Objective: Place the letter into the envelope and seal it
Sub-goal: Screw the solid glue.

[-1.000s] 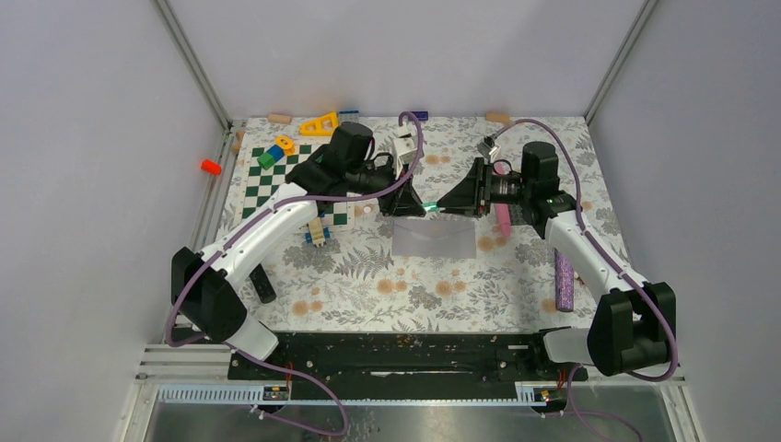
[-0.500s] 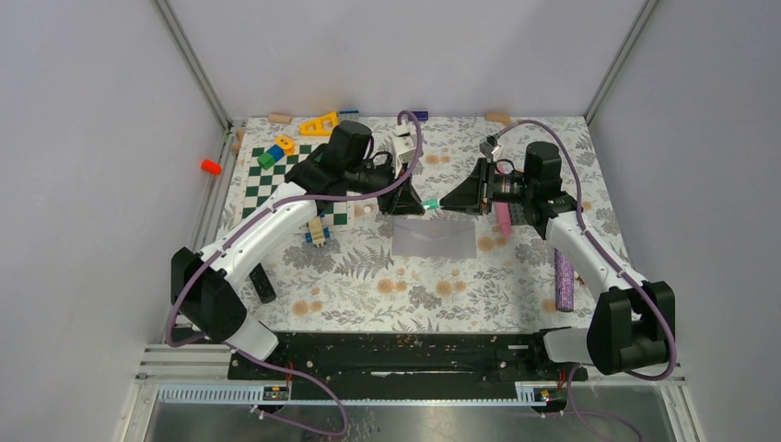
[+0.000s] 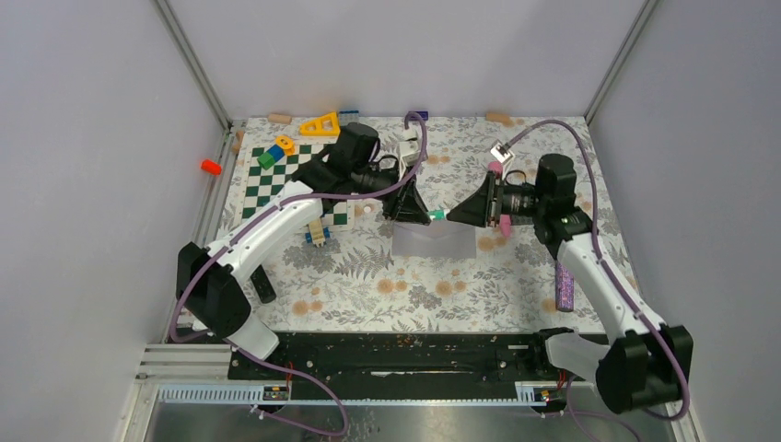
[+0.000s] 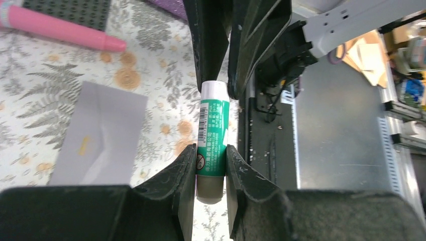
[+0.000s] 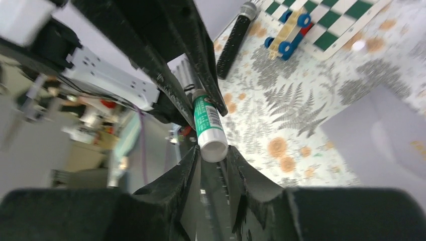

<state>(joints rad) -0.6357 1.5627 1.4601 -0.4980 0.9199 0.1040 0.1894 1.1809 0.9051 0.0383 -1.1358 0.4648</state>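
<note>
envelope [image 3: 433, 241] lies flat on the floral mat [image 3: 387, 290], mid-table, nothing touching it. Above its far edge, the glue stick [image 4: 213, 128] is held between both arms: left gripper [image 4: 211, 156] clamped on the green base end, right gripper [image 5: 213, 156] clamped on the white cap.

Top camera: fixed, high, behind arm bases, looking down over whole worktop [image 3: 368, 290]. Glue stick [image 3: 437, 215] small, mid-scene. Left wrist camera: hard up on glue stick, facing right gripper [image 4: 217, 83] beyond it. Right wrist camera: just as close, opposite end of glue stick, facing left gripper [image 5: 201, 98]. All three share glue stick, plus envelope [image 3: 435, 241] near it.
</note>
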